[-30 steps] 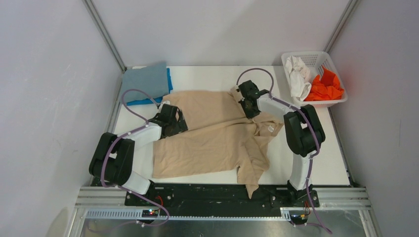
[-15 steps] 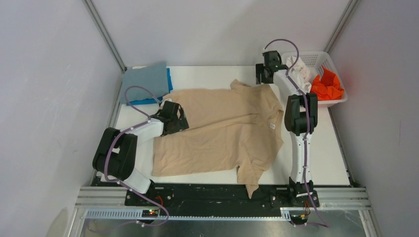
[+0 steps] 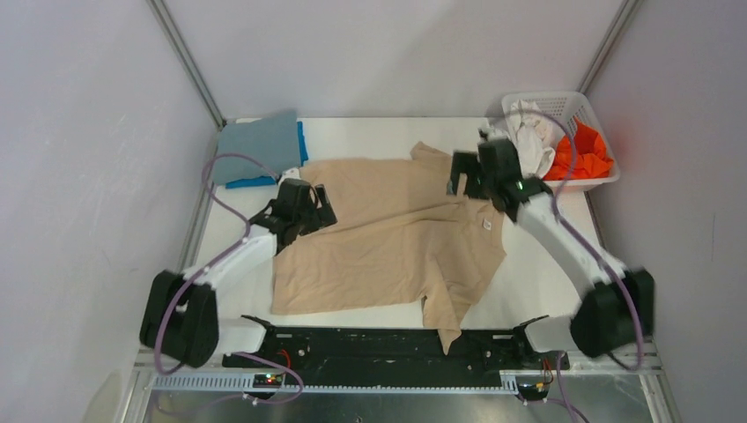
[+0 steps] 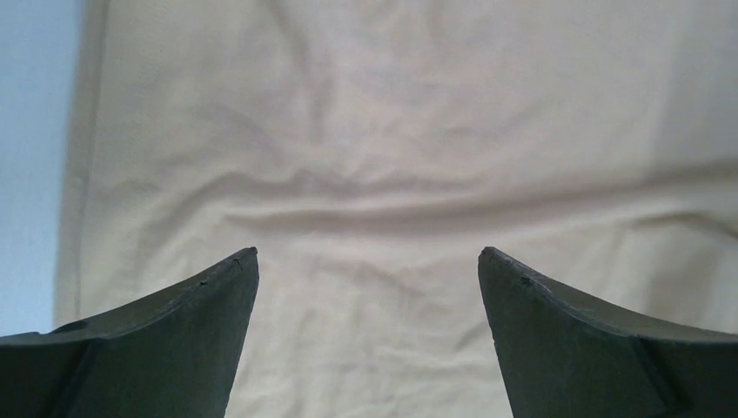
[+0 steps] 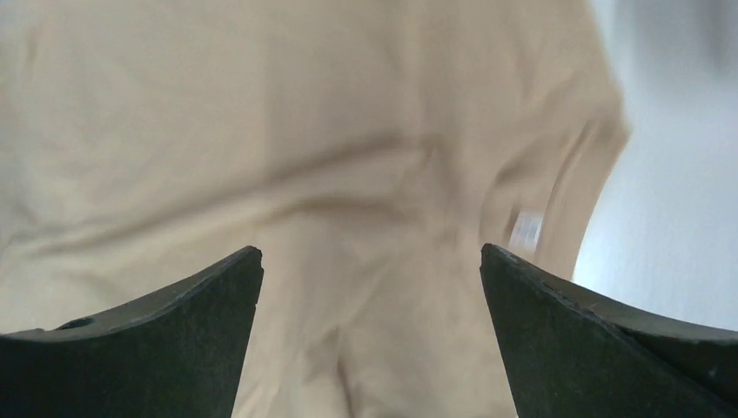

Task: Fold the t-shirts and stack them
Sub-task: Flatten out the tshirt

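While the tan t-shirt (image 3: 388, 238) lies flat, the left gripper (image 4: 368, 261) and right gripper (image 5: 371, 257) hover with jaws spread, empty. Folding seems next: each must pinch an edge.

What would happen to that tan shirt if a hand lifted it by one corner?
Probably floppy: the tan shirt lies flat with soft wrinkles, so it would likely sag and drape. Pushed, it would probably bunch up, as its near sleeve lies crumpled.

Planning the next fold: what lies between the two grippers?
Only the tan shirt, spanning from left gripper to right gripper; the top view shows it.
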`<state>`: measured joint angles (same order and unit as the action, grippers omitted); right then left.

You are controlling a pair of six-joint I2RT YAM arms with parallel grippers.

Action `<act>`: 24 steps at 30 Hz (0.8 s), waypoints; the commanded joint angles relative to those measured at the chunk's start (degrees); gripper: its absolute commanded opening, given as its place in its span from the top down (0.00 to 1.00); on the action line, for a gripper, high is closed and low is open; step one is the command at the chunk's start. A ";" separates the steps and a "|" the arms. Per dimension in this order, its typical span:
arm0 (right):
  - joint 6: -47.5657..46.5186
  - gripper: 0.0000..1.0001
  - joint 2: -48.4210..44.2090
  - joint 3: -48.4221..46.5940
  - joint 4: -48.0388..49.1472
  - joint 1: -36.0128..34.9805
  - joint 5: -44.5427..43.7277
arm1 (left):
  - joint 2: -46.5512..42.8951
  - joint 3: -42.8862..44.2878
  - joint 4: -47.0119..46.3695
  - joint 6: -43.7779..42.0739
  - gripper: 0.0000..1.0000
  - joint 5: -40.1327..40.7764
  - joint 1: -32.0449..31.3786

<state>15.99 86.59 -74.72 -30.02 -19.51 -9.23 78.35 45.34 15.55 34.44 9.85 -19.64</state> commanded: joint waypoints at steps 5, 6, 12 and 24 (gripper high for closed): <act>21.92 0.01 -23.20 35.53 3.70 -8.90 14.20 | -16.29 -14.47 0.25 7.83 0.00 -2.69 -7.36; 22.78 0.01 -24.73 38.97 4.51 -8.98 15.50 | -16.95 -16.25 0.22 8.32 0.00 -2.71 -8.36; 25.61 0.00 -22.56 45.82 9.53 -8.81 16.51 | -19.51 -21.61 0.11 10.85 0.00 -0.22 -9.76; 16.71 0.01 -7.21 39.30 13.27 10.30 18.76 | -7.16 -18.55 -2.48 8.87 0.00 4.19 -2.20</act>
<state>37.80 73.80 -33.45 -16.62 -13.21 13.26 65.63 25.71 11.99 44.58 11.84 -24.45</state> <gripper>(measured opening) 0.993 0.995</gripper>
